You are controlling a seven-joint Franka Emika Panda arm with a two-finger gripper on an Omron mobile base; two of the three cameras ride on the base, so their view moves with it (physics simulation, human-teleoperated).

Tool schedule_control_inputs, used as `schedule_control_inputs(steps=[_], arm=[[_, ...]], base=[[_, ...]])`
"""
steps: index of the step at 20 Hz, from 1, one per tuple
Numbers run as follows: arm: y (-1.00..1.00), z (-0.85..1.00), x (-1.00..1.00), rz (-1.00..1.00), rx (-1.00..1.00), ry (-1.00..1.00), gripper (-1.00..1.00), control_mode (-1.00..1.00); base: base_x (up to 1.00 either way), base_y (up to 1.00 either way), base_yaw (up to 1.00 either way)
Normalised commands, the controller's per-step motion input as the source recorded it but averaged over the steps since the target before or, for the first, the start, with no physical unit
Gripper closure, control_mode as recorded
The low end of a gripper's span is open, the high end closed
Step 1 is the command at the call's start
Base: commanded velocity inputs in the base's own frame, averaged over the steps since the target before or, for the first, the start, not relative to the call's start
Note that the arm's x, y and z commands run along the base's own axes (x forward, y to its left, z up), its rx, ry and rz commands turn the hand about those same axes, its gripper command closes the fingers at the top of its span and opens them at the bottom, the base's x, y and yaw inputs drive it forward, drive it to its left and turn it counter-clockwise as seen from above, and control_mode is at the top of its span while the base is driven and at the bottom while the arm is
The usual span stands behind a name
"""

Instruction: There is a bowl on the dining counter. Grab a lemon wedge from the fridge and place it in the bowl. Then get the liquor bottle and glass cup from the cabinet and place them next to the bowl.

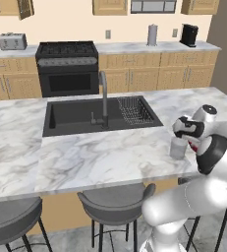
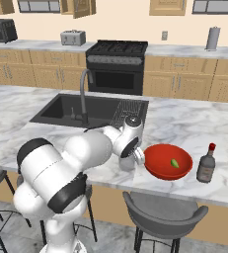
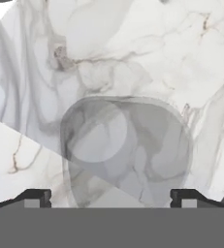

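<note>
While I look from the left, my hand (image 1: 180,142) sits just above the glass cup (image 1: 177,147), which stands upright on the marbled surface (image 1: 85,157) right of the black sink (image 1: 75,115).

From the right, the cup (image 2: 127,163) stands beside the red bowl (image 2: 160,165). The lemon wedge (image 2: 174,162) lies inside it. The liquor bottle (image 2: 206,164) stands past the bowl.

Looking down my hand, my two fingertips (image 3: 35,197) are wide apart, one on each side of the cup (image 3: 125,150), not touching it.
</note>
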Motion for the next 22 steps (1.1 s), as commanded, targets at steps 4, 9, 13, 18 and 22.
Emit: schedule_control_inputs(steps=[4, 9, 13, 18, 22], arm=[[0.11, 0.41, -0.06, 0.0, 0.0, 0.02, -1.0, -1.0], [0.14, 0.5, -0.25, 0.01, 0.0, 0.0, -1.0, -1.0], [0.17, 0.5, -0.47, 0.0, 0.0, 0.0, -1.0, -1.0], [0.28, 0.3, -0.6, 0.0, 0.0, 0.0, -1.0, -1.0], [0.44, 0.14, -0.8, 0.0, -0.03, 0.0, -1.0, -1.0]], base=[[0.0, 0.0, 0.0], [0.0, 0.0, 0.0], [0.0, 0.0, 0.0], [0.0, 0.0, 0.0], [0.0, 0.0, 0.0]])
